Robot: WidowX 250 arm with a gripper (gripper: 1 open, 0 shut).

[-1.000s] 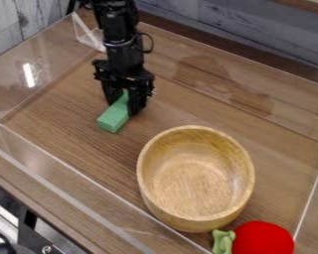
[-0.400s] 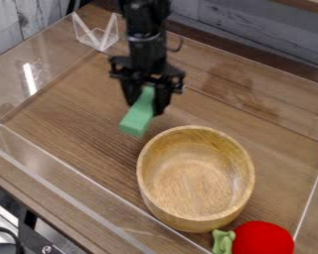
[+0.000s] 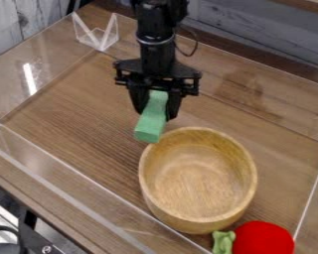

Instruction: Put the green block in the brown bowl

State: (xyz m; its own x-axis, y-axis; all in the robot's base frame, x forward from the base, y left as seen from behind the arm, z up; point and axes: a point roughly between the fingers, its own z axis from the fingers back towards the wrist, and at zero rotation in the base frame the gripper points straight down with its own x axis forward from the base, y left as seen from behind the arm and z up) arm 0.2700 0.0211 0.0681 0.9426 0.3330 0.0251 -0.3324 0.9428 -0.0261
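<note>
The green block (image 3: 151, 120) hangs tilted above the table, its upper end pinched between the black fingers of my gripper (image 3: 158, 98), which points straight down and is shut on it. Its lower end sits just off the far-left rim of the brown bowl (image 3: 198, 179), a wide light wooden bowl with nothing inside. The gripper stands above and left of the bowl's far rim.
A red round toy with green leaves (image 3: 258, 240) lies at the bottom right beside the bowl. Clear acrylic walls (image 3: 43, 159) ring the wooden table. A small clear stand (image 3: 95, 32) sits at the back left.
The gripper has lifted the green block off the table and carried it right, toward the bowl's far-left rim, turning it slightly.
</note>
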